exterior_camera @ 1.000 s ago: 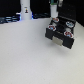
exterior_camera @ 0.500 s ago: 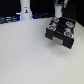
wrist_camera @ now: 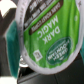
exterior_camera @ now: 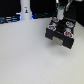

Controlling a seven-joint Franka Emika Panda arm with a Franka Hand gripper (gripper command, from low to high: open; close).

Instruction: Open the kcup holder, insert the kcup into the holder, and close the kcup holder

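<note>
the kcup holder (exterior_camera: 61, 33) sat on the pale worktop (exterior_camera: 25, 55) toward the exterior view's right, a black boxy unit with pale grey patches on its front face and pods with pale or reddish lids showing in its top. the arm came down from the upper edge just above the holder, and the claw (exterior_camera: 61, 19) hung close over the holder's back part, though the small, blurred picture did not show whether they touched. in the wrist view the kcup (wrist_camera: 46, 34) filled most of the frame, its green lid with white lettering tilted and very near the lens, its pale rim catching the light. it appeared to be held in the claw, and the fingers showed to its left and right, standing wide apart around it. a white bottle-like object (exterior_camera: 25, 10) stood well apart at the back, toward the exterior view's left, before a dark background. nothing lay on the worktop between it and the holder.
</note>
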